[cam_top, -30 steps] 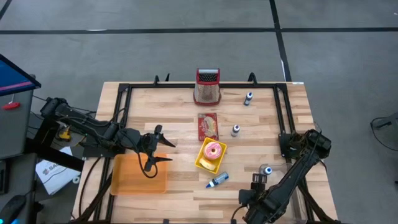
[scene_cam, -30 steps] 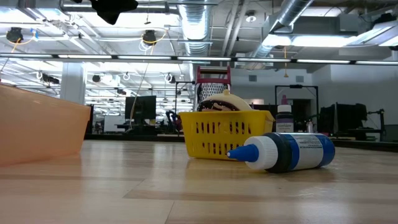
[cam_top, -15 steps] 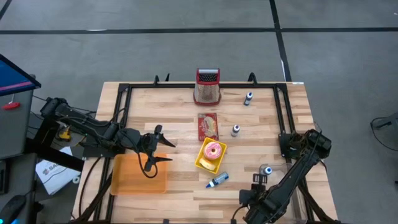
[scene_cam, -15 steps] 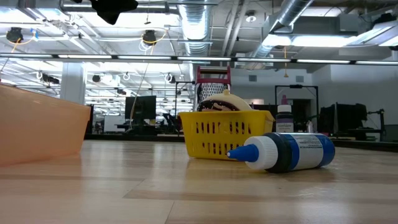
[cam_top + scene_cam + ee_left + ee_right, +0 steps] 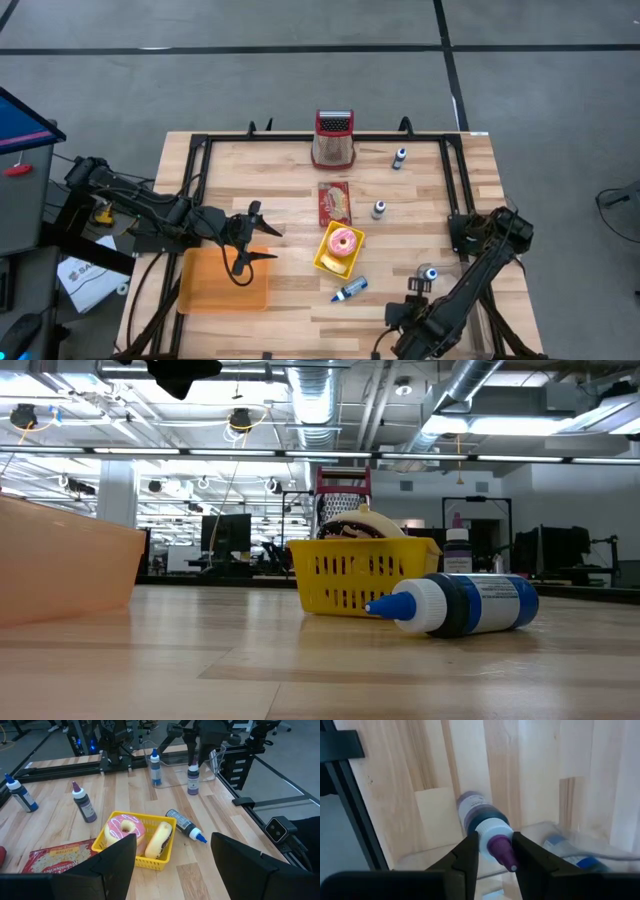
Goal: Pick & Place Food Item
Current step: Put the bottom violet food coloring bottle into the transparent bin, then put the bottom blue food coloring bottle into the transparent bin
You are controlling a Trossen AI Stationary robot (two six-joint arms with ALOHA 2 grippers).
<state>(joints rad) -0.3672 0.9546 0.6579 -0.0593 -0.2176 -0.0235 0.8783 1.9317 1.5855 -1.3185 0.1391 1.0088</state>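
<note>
Two food items sit in the yellow basket [image 5: 338, 252] near the middle of the table: a pink-iced doughnut [image 5: 125, 829] and a pale, dark-ended pastry [image 5: 158, 839] lying beside it, touching. We judge both light, soft and easily crushed, the icing probably slick; we would pinch the doughnut across its ring, or the pastry across its middle, and gently.

The left gripper [image 5: 247, 243] hovers over the right edge of the orange tray [image 5: 207, 286], to the left of the basket, its fingers [image 5: 112, 865] spread wide and holding nothing. The right gripper [image 5: 492, 857] points down at the near right part of the table, its fingers narrowed about the white cap of a purple-tipped bottle [image 5: 482, 822]; we cannot tell whether they press it yet. That bottle stands by a clear container [image 5: 565, 845].

Around the basket: a blue bottle [image 5: 349, 290] lies just on its near side, a flat red packet [image 5: 335, 203] just beyond it, a small dark bottle [image 5: 379, 209] to the far right, another bottle [image 5: 400, 157] and a red-topped grater [image 5: 334, 139] at the far edge. The basket's walls hem the food, so we would come in from above.
</note>
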